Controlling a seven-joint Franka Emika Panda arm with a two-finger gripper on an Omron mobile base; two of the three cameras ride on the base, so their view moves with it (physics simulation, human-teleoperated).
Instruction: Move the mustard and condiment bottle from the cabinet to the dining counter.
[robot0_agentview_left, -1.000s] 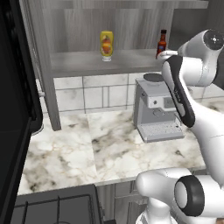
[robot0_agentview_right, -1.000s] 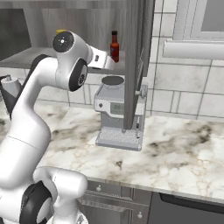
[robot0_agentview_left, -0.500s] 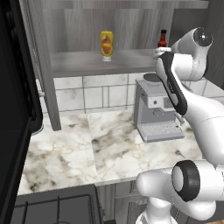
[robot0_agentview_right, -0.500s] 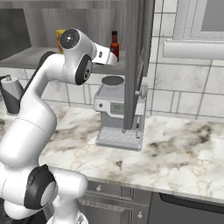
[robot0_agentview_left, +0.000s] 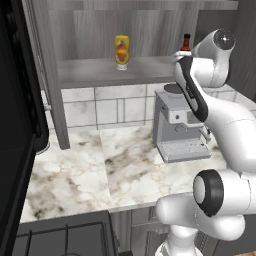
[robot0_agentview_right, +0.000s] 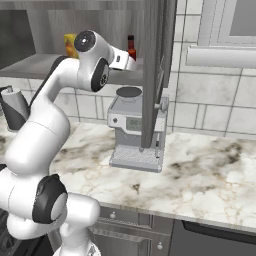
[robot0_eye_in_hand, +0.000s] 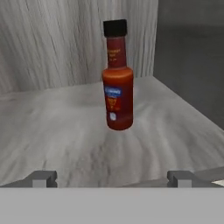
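My white arm rises from the base, bends at the elbow and reaches level into the open grey wood-grain wall cabinet (robot0_agentview_left: 100, 30), wrist at the shelf's right end. My claw (robot0_eye_in_hand: 112, 178) is spread wide, its two tips set well apart, holding nothing. Straight ahead the slim dark reddish-brown condiment bottle (robot0_eye_in_hand: 117, 78) stands upright on the grey shelf (robot0_agentview_left: 110, 72), not touched. The squat yellow mustard bottle (robot0_agentview_left: 121, 51) stands upright further left. Below sits a grey coffee machine (robot0_agentview_left: 176, 125) on the marble worktop (robot0_agentview_left: 100, 170).
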